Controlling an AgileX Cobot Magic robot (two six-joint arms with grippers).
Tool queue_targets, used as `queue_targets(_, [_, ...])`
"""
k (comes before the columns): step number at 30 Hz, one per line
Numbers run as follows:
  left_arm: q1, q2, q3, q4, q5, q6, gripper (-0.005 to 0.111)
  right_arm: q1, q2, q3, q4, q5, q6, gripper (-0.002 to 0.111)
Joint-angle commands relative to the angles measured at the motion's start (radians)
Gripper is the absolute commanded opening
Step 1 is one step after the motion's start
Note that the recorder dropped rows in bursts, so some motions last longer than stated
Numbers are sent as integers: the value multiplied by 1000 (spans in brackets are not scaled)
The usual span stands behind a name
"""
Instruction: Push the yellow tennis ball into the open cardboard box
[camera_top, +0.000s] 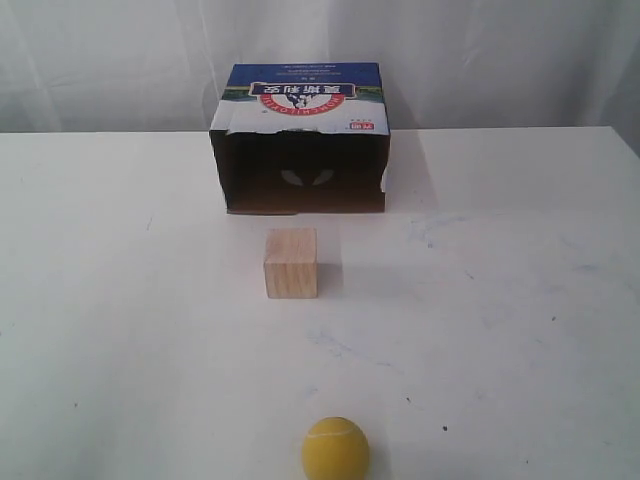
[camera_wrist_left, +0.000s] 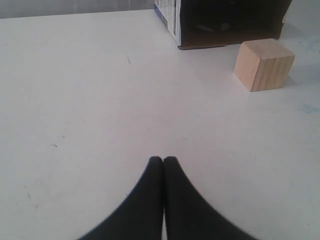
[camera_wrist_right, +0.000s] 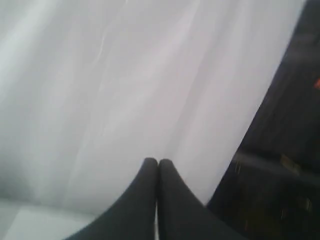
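Observation:
The yellow tennis ball (camera_top: 336, 449) rests on the white table at the near edge of the exterior view, partly cut off. The open cardboard box (camera_top: 300, 140) lies at the back with its dark opening facing the ball; a corner of the box (camera_wrist_left: 225, 22) also shows in the left wrist view. Neither arm appears in the exterior view. My left gripper (camera_wrist_left: 163, 160) is shut on nothing, low over bare table. My right gripper (camera_wrist_right: 158, 162) is shut too, pointing at a white curtain, away from the table. The ball is out of both wrist views.
A pale wooden cube (camera_top: 291, 263) stands on the table between ball and box, right on the line joining them; the cube (camera_wrist_left: 263, 64) is ahead and to the side of my left gripper. The white table (camera_top: 520, 300) spreads wide around it. White curtain behind.

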Motion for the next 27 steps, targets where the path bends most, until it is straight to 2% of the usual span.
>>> queue_targets(1, [-5, -5, 3, -11, 3, -2, 0, 11, 290, -231, 75, 717, 202, 0])
queue_targets(2, [-5, -5, 3, -11, 3, -2, 0, 31, 321, -260, 106, 812, 169, 0])
queue_targets(3, [-5, -5, 3, -11, 3, -2, 0, 79, 336, -277, 172, 900, 50, 0])
queue_targets(5, [-5, -5, 3, -11, 3, -2, 0, 154, 309, -277, 259, 967, -16, 0])
queue_targets(12, [-5, -5, 3, -11, 3, -2, 0, 468, 216, -204, 464, 1121, -18, 0])
queue_targets(13, [-5, -5, 3, -11, 3, -2, 0, 558, 216, -145, 510, 1118, -16, 0])
queue_targets(15, [-5, -5, 3, -11, 3, -2, 0, 666, 225, -38, 508, 1037, -11, 0])
queue_targets(17, [-5, -5, 3, -11, 3, -2, 0, 722, 236, 68, 508, 923, -6, 0])
queue_targets(21, [-4, -5, 3, -11, 3, 1, 0, 758, 228, 197, 536, 691, 105, 0])
queue_targets(24, [-4, -5, 3, -11, 3, 1, 0, 788, 248, 260, 585, 613, 121, 0])
queue_targets(27, [-4, -5, 3, -11, 3, 1, 0, 886, 246, 292, 632, 595, 103, 0])
